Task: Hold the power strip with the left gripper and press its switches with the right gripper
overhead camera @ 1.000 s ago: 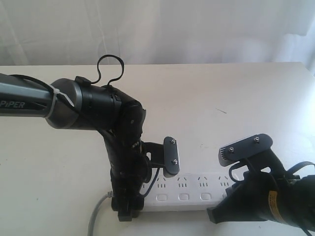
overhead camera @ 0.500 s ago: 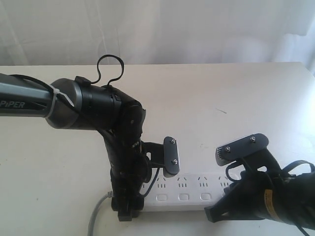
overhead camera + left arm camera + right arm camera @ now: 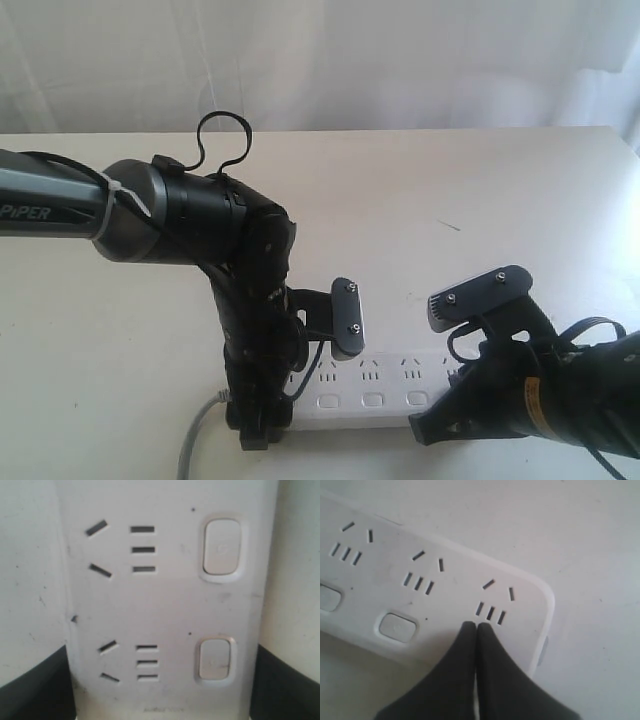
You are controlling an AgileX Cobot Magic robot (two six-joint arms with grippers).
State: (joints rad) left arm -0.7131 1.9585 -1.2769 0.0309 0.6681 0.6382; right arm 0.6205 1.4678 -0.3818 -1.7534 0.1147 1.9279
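power strip (image 3: pixel 372 388) | flat, long axis left-right | cord (image 3: pixel 196 440) end left

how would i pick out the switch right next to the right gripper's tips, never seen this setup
On the white table lies a long white power strip, clamped by the left gripper near its cord. At its opposite rounded end the right gripper's shut black tips are on it. The switch is the uncovered rounded button beside those tips, paired with the second socket group from that end.
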